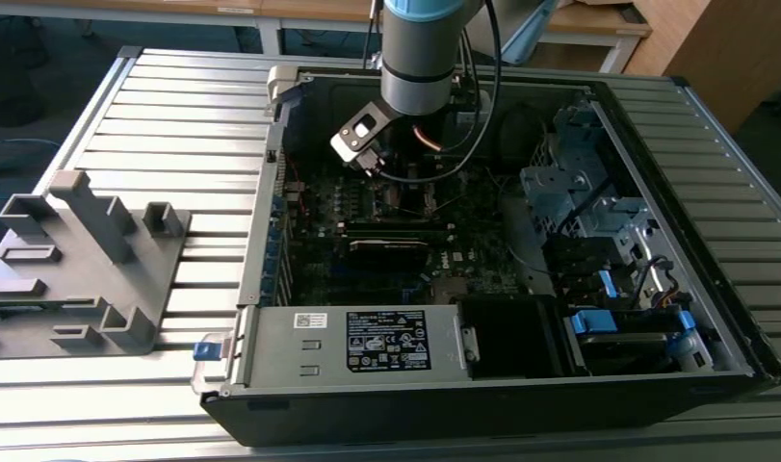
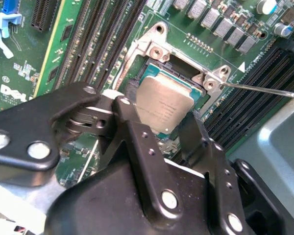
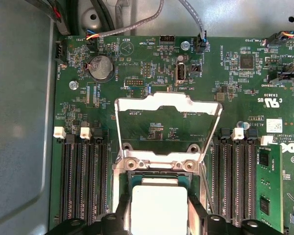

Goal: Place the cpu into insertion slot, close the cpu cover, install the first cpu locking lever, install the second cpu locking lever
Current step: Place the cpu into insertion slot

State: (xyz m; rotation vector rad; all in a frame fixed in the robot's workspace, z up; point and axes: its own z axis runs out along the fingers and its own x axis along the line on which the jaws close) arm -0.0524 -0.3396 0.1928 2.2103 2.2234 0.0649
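In both wrist views my gripper (image 2: 160,111) (image 3: 159,211) is shut on the cpu (image 2: 164,104) (image 3: 159,208), a flat square chip with a dull silvery top held between two black fingers (image 2: 132,122). The chip sits right over the insertion slot (image 2: 179,73) (image 3: 159,165), a dark recess with a silvery rim on the green board; I cannot tell whether it is seated. The cpu cover (image 3: 169,101), a thin silvery window frame, stands swung open beyond the socket. A thin metal locking lever (image 2: 264,91) sticks out sideways from the socket corner. In the exterior view the arm (image 1: 423,58) reaches down into the open computer case.
Rows of black memory slots (image 3: 83,181) (image 3: 235,176) flank the socket closely. Cables (image 1: 474,144) hang beside the arm. A grey white-labelled box (image 1: 364,342) and blue-tabbed drive bays (image 1: 628,332) fill the case's near side. A grey fixture (image 1: 75,269) stands on the slatted table at the exterior view's left.
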